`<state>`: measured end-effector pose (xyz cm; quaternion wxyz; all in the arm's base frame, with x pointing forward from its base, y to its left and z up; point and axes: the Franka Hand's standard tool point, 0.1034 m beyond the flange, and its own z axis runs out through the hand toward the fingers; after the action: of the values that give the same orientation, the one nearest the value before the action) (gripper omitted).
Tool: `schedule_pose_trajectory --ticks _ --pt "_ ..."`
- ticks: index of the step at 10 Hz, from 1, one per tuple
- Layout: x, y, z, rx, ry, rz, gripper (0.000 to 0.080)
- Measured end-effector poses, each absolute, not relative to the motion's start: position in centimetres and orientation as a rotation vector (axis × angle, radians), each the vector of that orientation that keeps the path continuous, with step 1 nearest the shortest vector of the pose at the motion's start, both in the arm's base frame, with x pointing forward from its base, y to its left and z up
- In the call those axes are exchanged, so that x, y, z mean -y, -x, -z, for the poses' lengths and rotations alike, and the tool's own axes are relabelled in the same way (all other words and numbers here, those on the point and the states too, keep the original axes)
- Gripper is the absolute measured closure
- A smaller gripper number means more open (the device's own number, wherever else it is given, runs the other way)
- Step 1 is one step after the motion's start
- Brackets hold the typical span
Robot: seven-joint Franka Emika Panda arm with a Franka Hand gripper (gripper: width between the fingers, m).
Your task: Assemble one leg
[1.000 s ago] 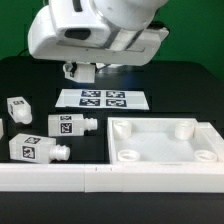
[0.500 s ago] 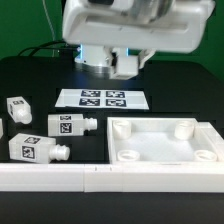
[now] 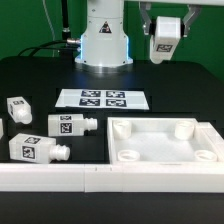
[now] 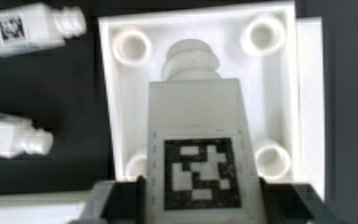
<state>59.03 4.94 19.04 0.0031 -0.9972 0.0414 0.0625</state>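
Observation:
My gripper point(image 3: 165, 42) is high above the table at the exterior view's upper right, shut on a leg point(image 3: 164, 36), a white block with a black-and-white tag. In the wrist view the held leg point(image 4: 197, 120) sits between my fingers point(image 4: 117, 200) with its round peg pointing away, over the large white square panel point(image 4: 140, 90) with round corner sockets. That panel point(image 3: 163, 152) lies on the table at the exterior view's right. Four more legs lie at the exterior view's left: three in full view and one cut off at the edge.
The marker board point(image 3: 101, 99) lies flat on the black table behind the legs. The robot's white base point(image 3: 104, 40) stands at the back. A long white rail point(image 3: 100, 180) runs along the front edge.
The arm has swung from the exterior view's upper left across to the upper right and risen, carrying the leg; it no longer fills the top of the view.

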Motion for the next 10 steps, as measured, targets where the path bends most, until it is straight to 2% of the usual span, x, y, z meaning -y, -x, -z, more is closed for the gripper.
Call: schedule_pose_trajectory --ticks 1,3,4,6,7,10 --pt "-5.2 -59.7 -18.7 -0.134 3.124 -0.048 0.0514" --pt "-5.9 -58.9 -15.8 -0.134 3.102 0.250 0.0514" --pt "-6.2 -59.6 -15.0 -0.120 3.095 0.360 0.0514" --pt "-6.5 -62.2 -15.4 -0.108 3.057 0.617 0.0514" --pt "-7.8 -62.9 -16.6 -0.156 3.002 0.754 0.0514" --pt "-8.1 -63.0 -16.5 -0.114 2.921 1.039 0.0514"
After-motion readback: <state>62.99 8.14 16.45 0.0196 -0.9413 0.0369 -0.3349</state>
